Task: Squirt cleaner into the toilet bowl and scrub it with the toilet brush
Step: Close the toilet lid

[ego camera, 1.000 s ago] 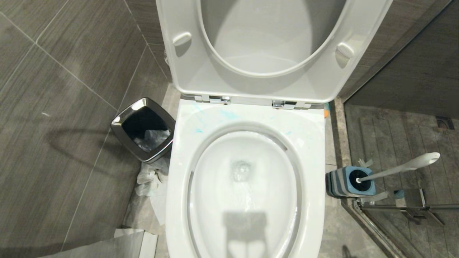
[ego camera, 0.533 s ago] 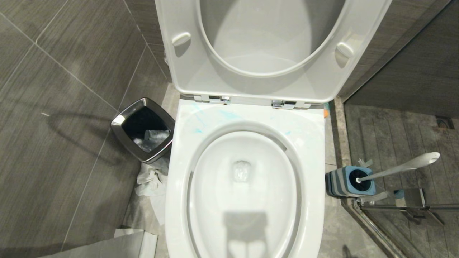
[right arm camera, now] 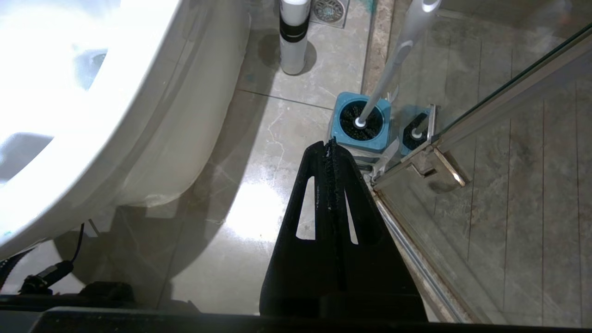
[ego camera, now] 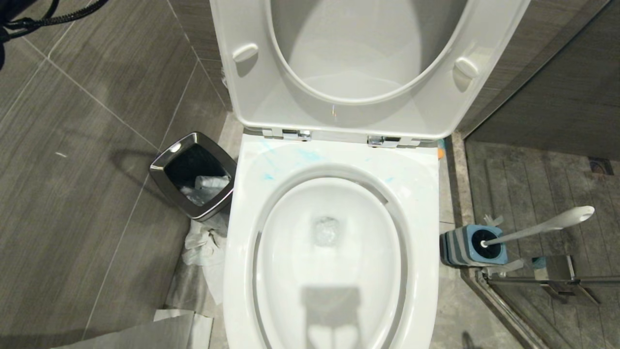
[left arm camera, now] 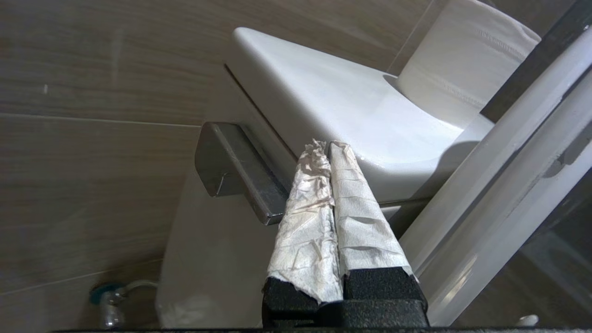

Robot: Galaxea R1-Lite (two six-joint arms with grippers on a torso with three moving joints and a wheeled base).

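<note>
The toilet brush [right arm camera: 397, 55] stands in its blue holder [right arm camera: 360, 122] just beyond the tips of your right claw [right arm camera: 329, 144], whose fingers are pressed together and empty. The handle looks light, stiff and smooth, so it may slip; I would grip the upper shaft below the paddle end and lift straight out, since the bristle head [right arm camera: 360, 121] may drag in the holder and drip. The toilet bowl [ego camera: 329, 252] lies off to that claw's side, with faint blue cleaner [ego camera: 308, 155] smeared on its rim. Your left claw [left arm camera: 329, 144], paper-wrapped and also closed on nothing, points at the flush lever [left arm camera: 236, 171] on the tank [left arm camera: 342, 106]. No cleaner bottle can be identified with certainty, and most of the bristles sit hidden.
</note>
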